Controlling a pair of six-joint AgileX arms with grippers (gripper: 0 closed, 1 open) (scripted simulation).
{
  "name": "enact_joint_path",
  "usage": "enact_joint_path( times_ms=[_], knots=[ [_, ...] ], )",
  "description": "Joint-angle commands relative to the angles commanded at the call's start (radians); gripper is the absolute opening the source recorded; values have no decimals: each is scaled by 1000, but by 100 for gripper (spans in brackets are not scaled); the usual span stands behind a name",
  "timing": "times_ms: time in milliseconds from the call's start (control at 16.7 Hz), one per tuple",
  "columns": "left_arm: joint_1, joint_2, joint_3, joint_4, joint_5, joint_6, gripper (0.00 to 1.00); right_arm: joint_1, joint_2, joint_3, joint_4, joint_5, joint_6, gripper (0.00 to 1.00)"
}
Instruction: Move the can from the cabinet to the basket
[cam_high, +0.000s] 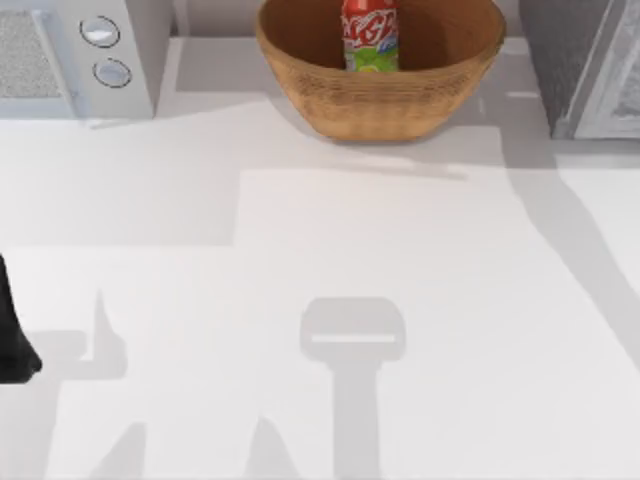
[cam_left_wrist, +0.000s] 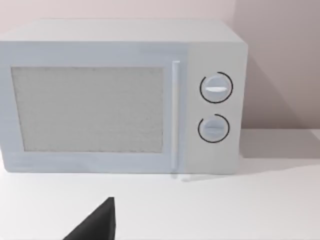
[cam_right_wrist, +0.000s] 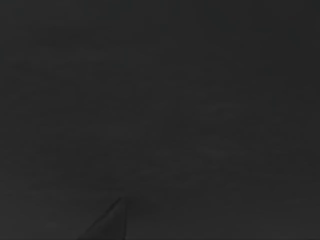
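At the far middle of the tabletop (cam_high: 330, 250), the can (cam_high: 370, 35) stands upright inside the basket (cam_high: 380, 100). The cabinet (cam_high: 570, 60) sits at the far right, a microwave (cam_left_wrist: 125, 95) at the far left. The left arm (cam_high: 12, 330) is parked at the left edge; whether its jaws are open or closed cannot be told. The right wrist view is dark.

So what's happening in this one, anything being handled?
Nothing is being held. The can stands upright inside the basket at the back of the table, left of the cabinet. The left arm sits parked at the table's left edge, its wrist camera facing the microwave. The right wrist view is dark.
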Motion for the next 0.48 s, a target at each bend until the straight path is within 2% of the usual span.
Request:
enact_joint_path(
  times_ms=[300,480],
  knots=[
    [0,0,0,0,0,0,100,6,-51,-50,3,-4,-1,100],
    [0,0,0,0,0,0,100,-17,-141,-169,29,-29,-2,100]
  ],
)
